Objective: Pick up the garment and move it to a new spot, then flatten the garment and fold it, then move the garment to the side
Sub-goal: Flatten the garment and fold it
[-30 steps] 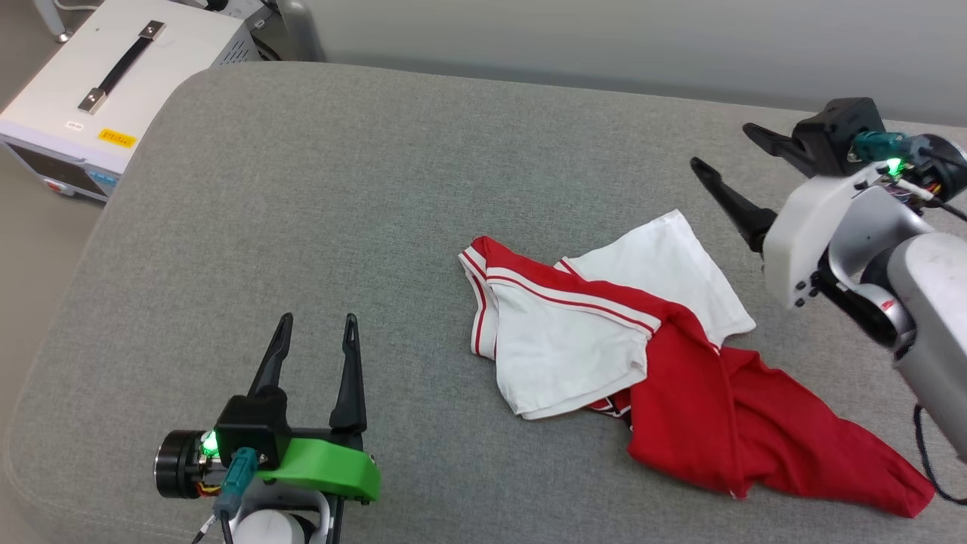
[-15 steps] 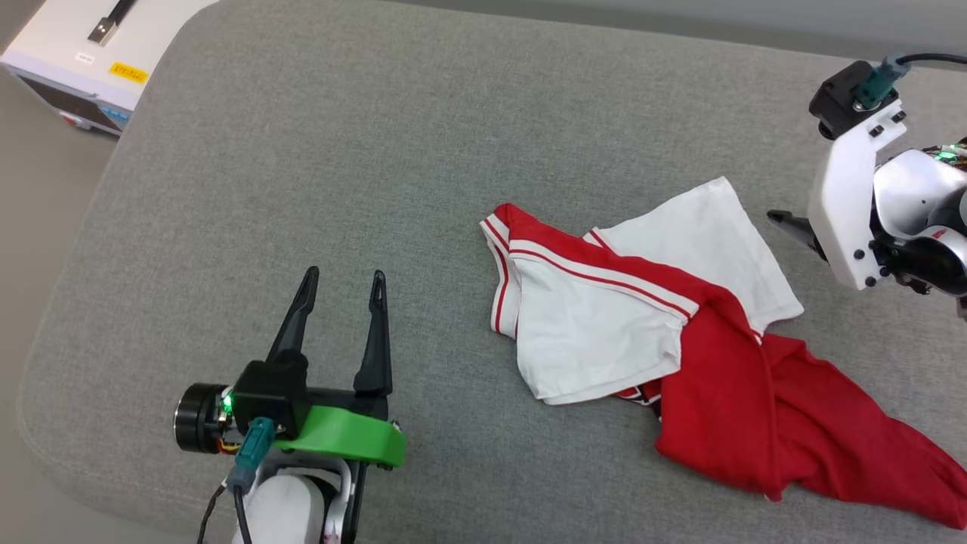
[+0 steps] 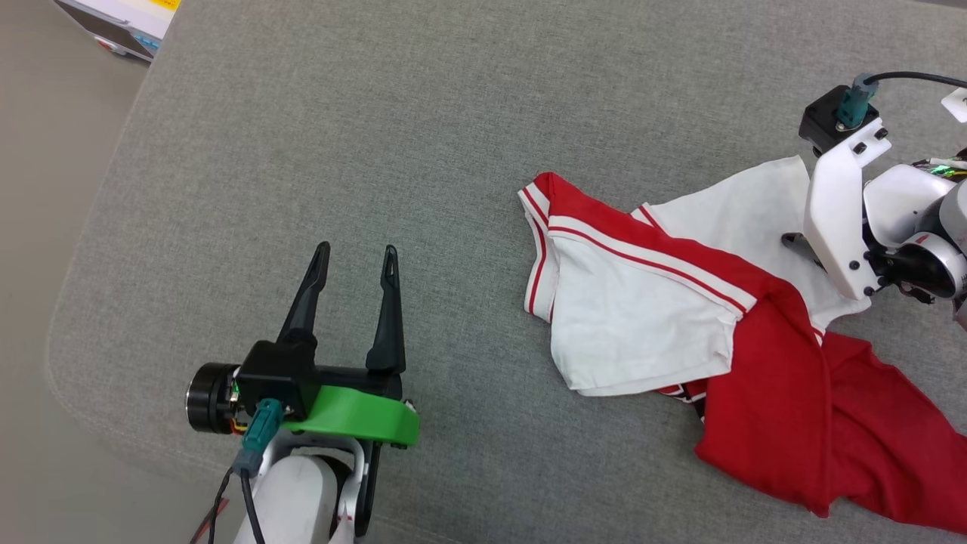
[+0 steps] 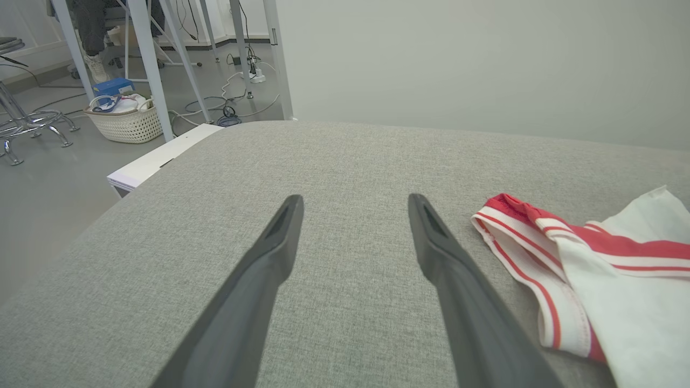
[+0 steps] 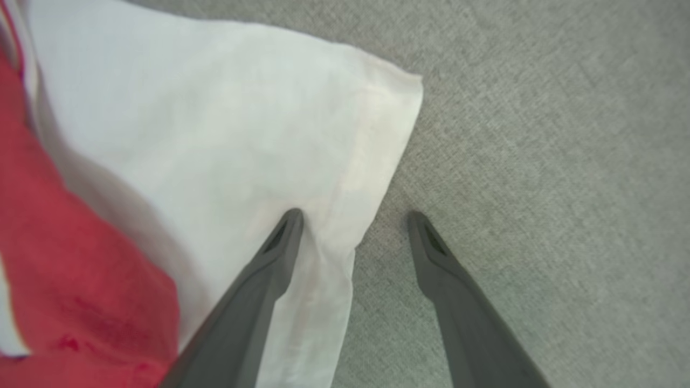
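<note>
Garment (image 3: pixel 763 393) lies crumpled on the grey cushion (image 3: pixel 378 151), spread from about 3 o'clock down to 5 o'clock in the head view. Its red body trails toward the lower right corner, and a striped collar edge points toward the centre. One white sleeve (image 5: pixel 215 108) reaches up to 2 o'clock, under the right arm.

Seen from the right wrist, the right gripper (image 5: pixel 354 214) has its jaws spread wide and straddles that sleeve's hem. One finger sits over the white cloth at 9 o'clock of the gap, the other over bare upholstery at 3 o'clock (whether the tips press down I cannot tell). Nothing is clamped between them.

At 7 o'clock in the head view, well apart from the cloth, the left gripper (image 3: pixel 357 248) hovers over bare cushion with jaws open and empty, fingers pointing toward 12 o'clock. A white box (image 3: pixel 125 23) shows at 11 o'clock.
</note>
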{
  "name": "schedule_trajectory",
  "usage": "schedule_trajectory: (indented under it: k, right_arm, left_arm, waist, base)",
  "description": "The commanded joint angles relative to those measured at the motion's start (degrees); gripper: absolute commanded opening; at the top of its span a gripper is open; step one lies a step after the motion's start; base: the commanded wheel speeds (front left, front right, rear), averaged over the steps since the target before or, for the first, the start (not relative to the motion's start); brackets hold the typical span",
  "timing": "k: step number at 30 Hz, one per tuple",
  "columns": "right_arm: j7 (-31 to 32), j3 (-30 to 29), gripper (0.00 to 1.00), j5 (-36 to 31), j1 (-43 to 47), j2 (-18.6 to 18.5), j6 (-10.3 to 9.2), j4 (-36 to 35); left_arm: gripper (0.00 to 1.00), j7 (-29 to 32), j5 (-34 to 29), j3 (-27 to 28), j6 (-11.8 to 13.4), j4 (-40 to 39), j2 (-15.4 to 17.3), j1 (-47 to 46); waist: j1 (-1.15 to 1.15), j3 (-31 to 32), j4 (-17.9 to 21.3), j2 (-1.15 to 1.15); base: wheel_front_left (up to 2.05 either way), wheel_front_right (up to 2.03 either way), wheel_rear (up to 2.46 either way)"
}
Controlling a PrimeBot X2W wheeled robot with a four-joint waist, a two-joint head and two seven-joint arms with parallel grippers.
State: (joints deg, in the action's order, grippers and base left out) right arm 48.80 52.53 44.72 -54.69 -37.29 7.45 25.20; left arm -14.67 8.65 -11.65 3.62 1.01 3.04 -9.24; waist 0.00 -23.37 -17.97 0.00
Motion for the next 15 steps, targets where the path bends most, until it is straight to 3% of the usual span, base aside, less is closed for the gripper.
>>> schedule_trajectory:
  k: [1, 3, 4, 5, 15]
  right_arm:
    - [-0.01, 3.04, 1.00, 1.01, 3.31, 1.18, 0.03, 2.04]
    - [-0.46, 4.20, 1.00, 1.31, 2.88, 1.08, 0.03, 2.23]
    - [-0.89, 4.45, 0.39, 1.39, 2.62, 1.05, 0.03, 2.19]
    - [-1.97, 4.72, 0.00, 1.58, 2.09, 0.98, 0.03, 2.26]
    - [-15.65, 5.23, 0.00, 1.65, -2.04, 0.96, 0.03, -1.11]
  left_arm:
    - [1.00, -0.33, 0.26, 0.08, 0.41, -0.01, -0.16, -1.05]
    - [1.00, -0.33, 0.20, 0.19, 0.44, 0.13, -0.16, -1.03]
    - [1.00, -0.33, 0.18, 0.18, 0.42, 0.19, -0.16, -1.04]
    - [1.00, -0.33, 0.14, 0.15, 0.38, 0.34, -0.16, -1.03]
    - [1.00, -0.33, -0.54, 0.67, 0.01, 1.40, -0.16, 0.75]
  waist:
    - [0.00, 0.21, 0.25, 0.00]
    - [0.00, 0.55, 0.58, 0.00]
    - [0.00, 0.66, 0.67, 0.00]
    - [0.00, 0.96, 0.85, 0.00]
    - [0.00, 6.05, 2.31, 0.00]
  base:
    - [0.00, 0.00, 0.00]
    - [0.00, 0.00, 0.00]
    - [0.00, 0.00, 0.00]
    - [0.00, 0.00, 0.00]
    - [0.00, 0.00, 0.00]
